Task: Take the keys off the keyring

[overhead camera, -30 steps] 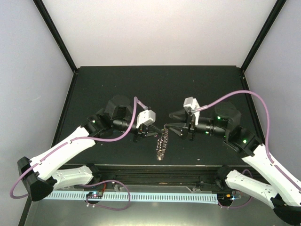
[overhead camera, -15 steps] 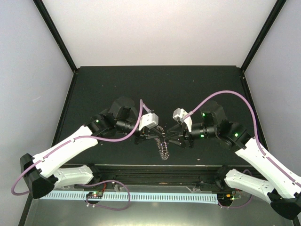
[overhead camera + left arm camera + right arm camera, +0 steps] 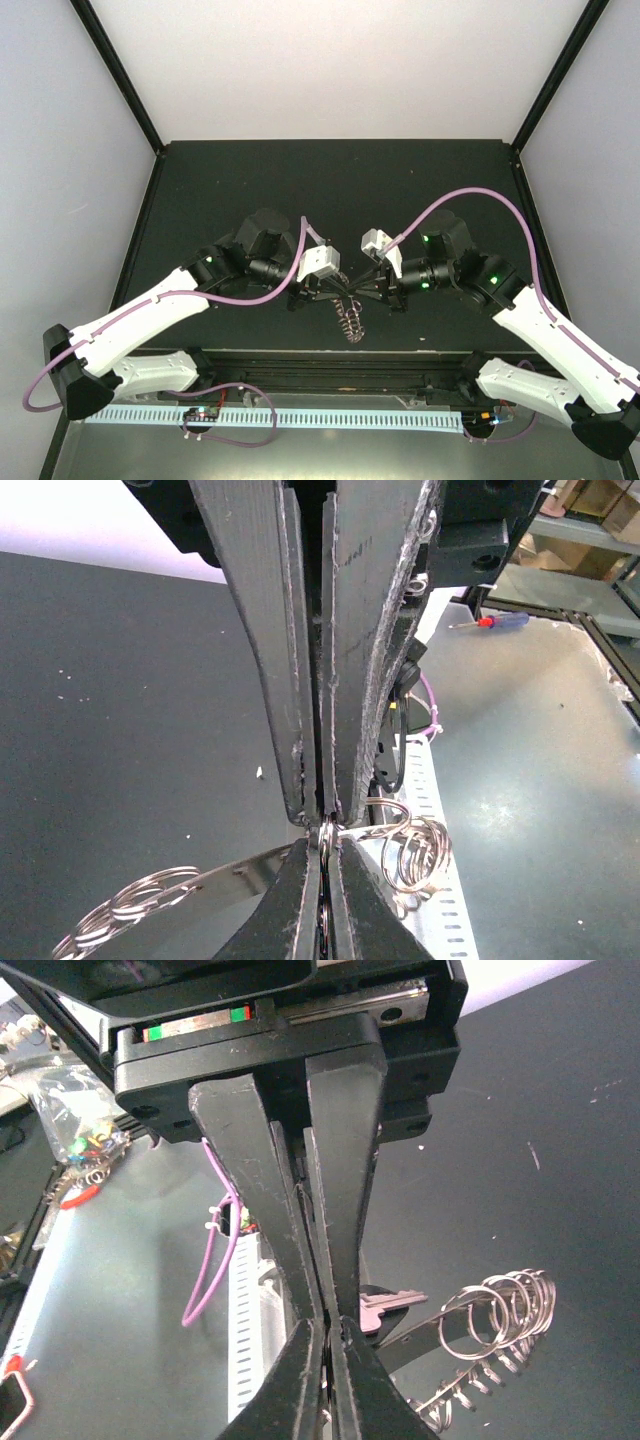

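The keyring (image 3: 350, 320) hangs over the dark table between my two grippers, its flat grey band (image 3: 230, 872) fringed with small wire loops (image 3: 415, 848). My left gripper (image 3: 340, 291) (image 3: 325, 818) is shut, with a thin wire loop of the ring edge-on between its tips. My right gripper (image 3: 359, 291) (image 3: 326, 1317) meets it tip to tip, shut on the same loop. A small silvery key (image 3: 392, 1304) sticks out sideways just beside the right fingertips, its head partly hidden behind a finger. The ring's band (image 3: 430, 1326) and loops (image 3: 505, 1308) trail off to the right of it.
A white slotted cable duct (image 3: 300, 415) runs along the front rail below the arm bases. A red and blue screwdriver (image 3: 490, 622) and a bag of small parts (image 3: 75, 1110) lie off the table. Black frame posts stand at the table's (image 3: 330, 180) back corners.
My right gripper moved left to the left gripper's tips and shut. The left gripper stayed shut and shifted slightly right with the hanging keyring.
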